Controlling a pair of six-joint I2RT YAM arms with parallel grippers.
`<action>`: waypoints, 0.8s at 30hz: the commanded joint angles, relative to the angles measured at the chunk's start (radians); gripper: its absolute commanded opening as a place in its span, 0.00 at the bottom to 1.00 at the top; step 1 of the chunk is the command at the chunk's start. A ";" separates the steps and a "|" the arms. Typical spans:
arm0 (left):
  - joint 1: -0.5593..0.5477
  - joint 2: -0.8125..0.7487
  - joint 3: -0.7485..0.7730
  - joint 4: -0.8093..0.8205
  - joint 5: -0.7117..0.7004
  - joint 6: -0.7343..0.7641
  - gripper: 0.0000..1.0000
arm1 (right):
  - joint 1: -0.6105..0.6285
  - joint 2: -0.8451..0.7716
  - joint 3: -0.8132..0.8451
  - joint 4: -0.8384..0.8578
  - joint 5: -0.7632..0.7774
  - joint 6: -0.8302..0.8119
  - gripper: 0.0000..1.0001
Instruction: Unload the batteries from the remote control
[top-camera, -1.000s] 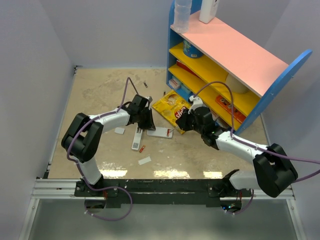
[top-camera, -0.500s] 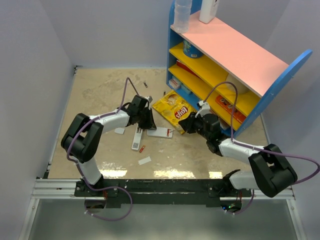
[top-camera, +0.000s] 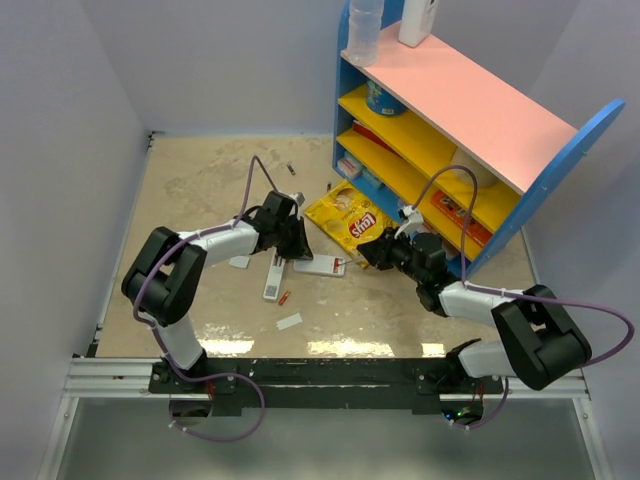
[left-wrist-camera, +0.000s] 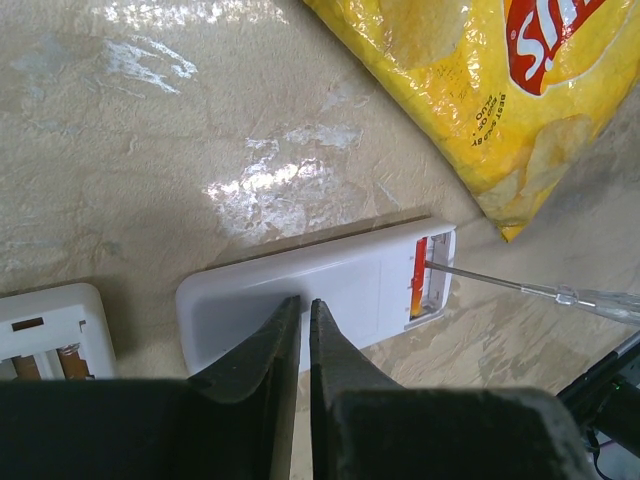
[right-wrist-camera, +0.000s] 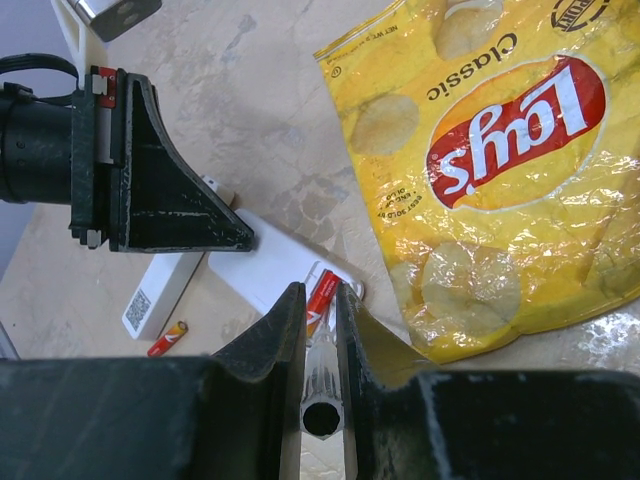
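White remote control lay back-up on the table beside a yellow crisp bag, one red battery showing in its open end compartment. Left gripper, jaws nearly together and empty, rested on it; right gripper clamped a screwdriver, tip at that compartment.

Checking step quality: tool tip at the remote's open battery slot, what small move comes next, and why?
Probably pry the red battery up with the thin tool: its tip sits in the open slot, and the left claw presses on the remote.
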 joint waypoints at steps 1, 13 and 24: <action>-0.003 -0.005 -0.031 -0.030 -0.023 0.006 0.13 | -0.004 0.001 -0.025 0.082 -0.054 0.107 0.00; -0.009 -0.006 -0.052 -0.038 -0.036 0.003 0.13 | -0.004 0.083 -0.197 0.395 0.039 0.191 0.00; -0.009 -0.015 -0.069 -0.030 -0.045 -0.012 0.13 | -0.033 0.405 -0.317 0.851 0.022 0.356 0.00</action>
